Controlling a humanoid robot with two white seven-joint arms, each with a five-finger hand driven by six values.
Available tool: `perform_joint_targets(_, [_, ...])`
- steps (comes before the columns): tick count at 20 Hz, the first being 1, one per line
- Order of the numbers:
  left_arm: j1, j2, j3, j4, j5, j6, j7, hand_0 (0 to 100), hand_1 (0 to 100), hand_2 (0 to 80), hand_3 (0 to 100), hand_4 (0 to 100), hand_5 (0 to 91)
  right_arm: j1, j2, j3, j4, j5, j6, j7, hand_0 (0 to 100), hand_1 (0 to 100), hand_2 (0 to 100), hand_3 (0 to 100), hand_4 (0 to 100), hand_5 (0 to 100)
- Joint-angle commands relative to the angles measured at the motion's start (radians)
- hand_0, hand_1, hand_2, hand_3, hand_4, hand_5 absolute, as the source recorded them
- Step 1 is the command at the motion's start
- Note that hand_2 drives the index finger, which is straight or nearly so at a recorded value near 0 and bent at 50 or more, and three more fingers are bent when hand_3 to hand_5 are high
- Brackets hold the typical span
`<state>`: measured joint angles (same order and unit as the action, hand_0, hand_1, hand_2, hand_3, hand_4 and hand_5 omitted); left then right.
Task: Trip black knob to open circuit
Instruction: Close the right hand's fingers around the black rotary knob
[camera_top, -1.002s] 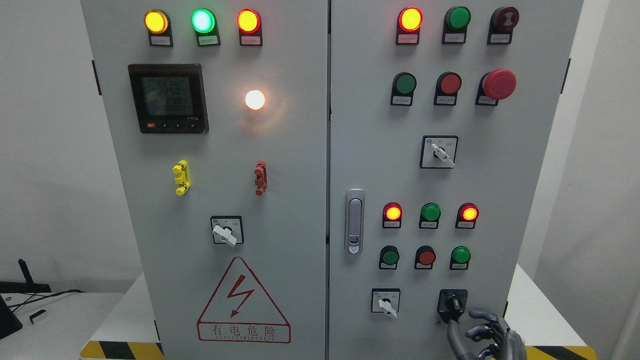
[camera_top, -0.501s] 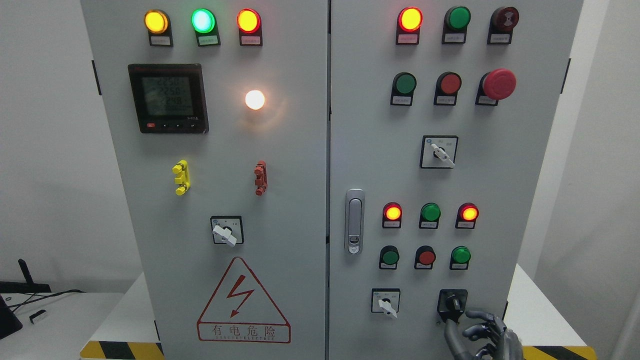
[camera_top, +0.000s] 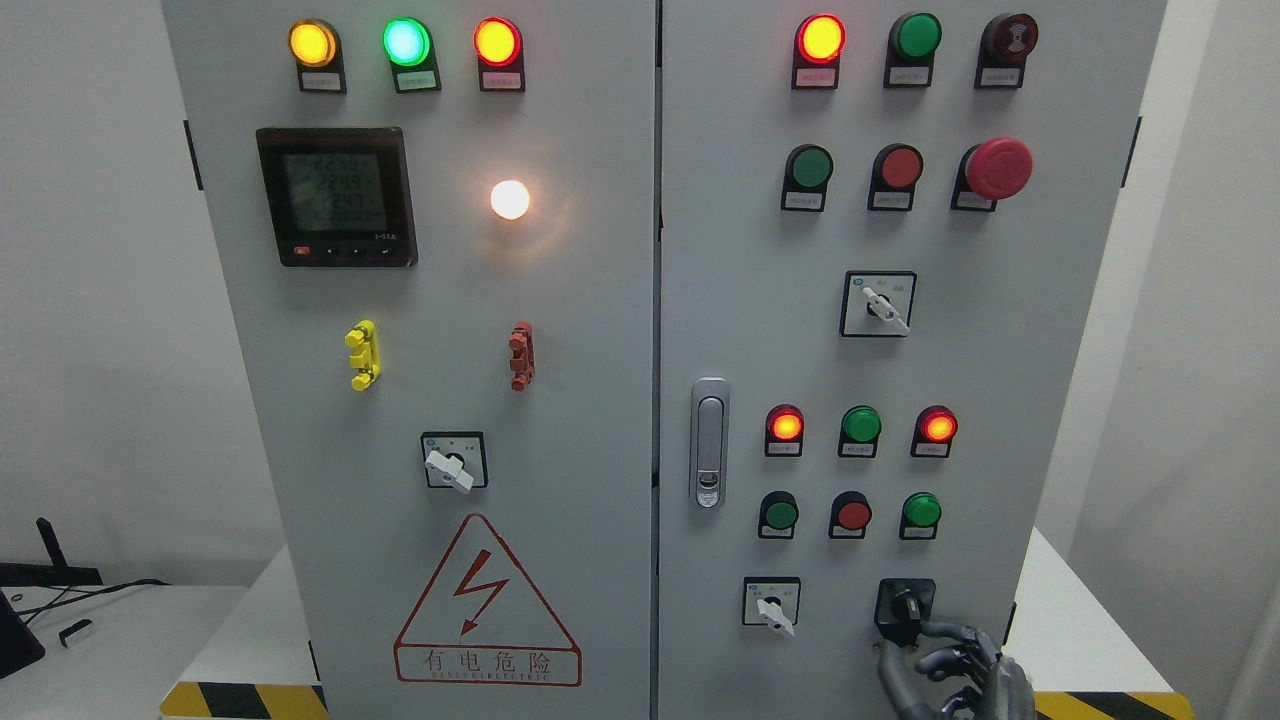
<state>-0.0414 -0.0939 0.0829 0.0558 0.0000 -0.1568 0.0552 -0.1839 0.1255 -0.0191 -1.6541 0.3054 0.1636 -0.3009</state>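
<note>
Fingers (camera_top: 945, 632) of dark metal right hand (camera_top: 965, 672) curl half-open, empty, tips just beside small black rotary knob (camera_top: 906, 608) at grey cabinet's (camera_top: 720, 300) lower right. Approach step; next: pinch knob & twist.

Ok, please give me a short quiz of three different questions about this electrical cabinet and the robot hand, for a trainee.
1. True or false: the grey robot right hand is at the cabinet's lower right corner.
2. Which lit lamp sits right of the black digital meter? A white B blue
3. Fill in: the square black rotary knob sits right of the small ____ selector switch.

Key: 1 true; 2 A, the round white lamp; 3 white.
</note>
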Motion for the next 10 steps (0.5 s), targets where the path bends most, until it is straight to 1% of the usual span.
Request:
perform_joint_targets(1, [0.000, 0.000, 0.000, -0.001, -0.031, 0.000, 0.000, 12, 39, 0.0, 0, 0, 0.0, -0.002, 0.006, -0.001, 0.002, 0.001, 0.001, -0.010, 27, 83, 43, 71, 70, 82])
perform_joint_targets(10, [0.000, -0.001, 0.000, 0.001, -0.031, 0.000, 0.000, 12, 39, 0.0, 0, 0, 0.0, -0.005, 0.006, -0.001, 0.004, 0.001, 0.001, -0.012, 30, 84, 45, 71, 70, 82])
